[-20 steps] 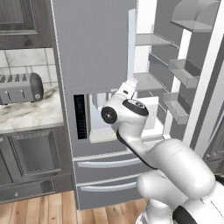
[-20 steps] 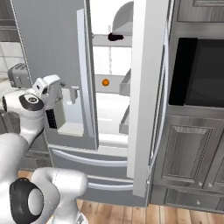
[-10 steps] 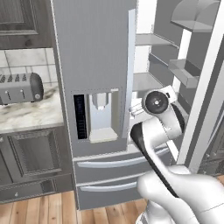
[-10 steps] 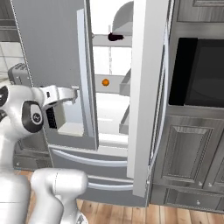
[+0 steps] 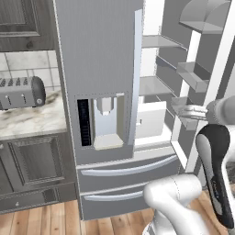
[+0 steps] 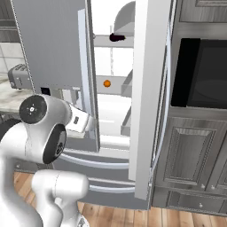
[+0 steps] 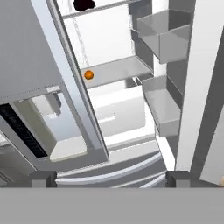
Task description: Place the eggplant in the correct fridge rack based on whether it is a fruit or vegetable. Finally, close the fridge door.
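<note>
Kitchen scene, rendered: grey cabinets, wood floor, and a tall grey fridge (image 5: pixel 98 69) with its left door shut and its right door (image 6: pixel 148 102) swung open toward the camera. To the left, a marble counter (image 5: pixel 27 121) carries a silver toaster (image 5: pixel 20 93). To the right of the fridge, a black wall oven (image 6: pixel 201 73) sits in the cabinetry.

Inside the lit fridge, the eggplant (image 6: pixel 117 37), a small glossy near-black blob, lies on the fridge rack (image 6: pixel 113 42), the upper flat shelf, close to its front edge. In the hand view the eggplant (image 7: pixel 84 5) sits at the very top of the picture, on the front edge of that same shelf. A small orange ball (image 6: pixel 107 83) rests on the shelf below it, near the shut door's edge. Grey door bins (image 7: pixel 164 37) line the inside of the open door.

The white arm stands in front of the fridge. Its pincer (image 7: pixel 109 178) is released, fingertips (image 7: pixel 43 178) set wide apart and grasping nothing, pointing into the gap between the two doors, well apart from the eggplant.
</note>
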Robot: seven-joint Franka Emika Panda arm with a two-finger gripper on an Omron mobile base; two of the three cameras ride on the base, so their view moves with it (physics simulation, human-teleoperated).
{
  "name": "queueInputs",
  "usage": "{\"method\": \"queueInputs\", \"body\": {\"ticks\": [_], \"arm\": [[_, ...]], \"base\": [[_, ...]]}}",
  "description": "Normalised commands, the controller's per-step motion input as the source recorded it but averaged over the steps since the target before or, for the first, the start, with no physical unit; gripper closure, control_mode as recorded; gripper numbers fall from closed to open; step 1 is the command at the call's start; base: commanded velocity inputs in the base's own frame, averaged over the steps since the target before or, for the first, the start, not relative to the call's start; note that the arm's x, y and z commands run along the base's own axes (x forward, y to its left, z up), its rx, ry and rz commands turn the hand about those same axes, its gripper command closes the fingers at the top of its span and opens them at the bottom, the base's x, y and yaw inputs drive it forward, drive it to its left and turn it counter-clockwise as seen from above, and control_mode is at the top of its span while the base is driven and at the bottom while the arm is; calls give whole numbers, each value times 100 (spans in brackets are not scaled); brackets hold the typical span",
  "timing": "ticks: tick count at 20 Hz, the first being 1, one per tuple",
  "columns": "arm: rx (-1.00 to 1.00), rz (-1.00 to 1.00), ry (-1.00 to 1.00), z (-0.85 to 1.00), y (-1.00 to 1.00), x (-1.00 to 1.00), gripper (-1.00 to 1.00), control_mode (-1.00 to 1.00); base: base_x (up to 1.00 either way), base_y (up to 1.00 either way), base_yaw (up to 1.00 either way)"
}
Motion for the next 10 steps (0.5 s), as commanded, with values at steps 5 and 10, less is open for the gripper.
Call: {"method": "queueInputs", "body": {"ticks": [5, 10], "arm": [[65, 0, -27, -23, -100, -100, -100, -100], [63, -2, -5, -70, -100, -43, -100, -100]], "base": [[0, 0, 0], [0, 0, 0]]}}
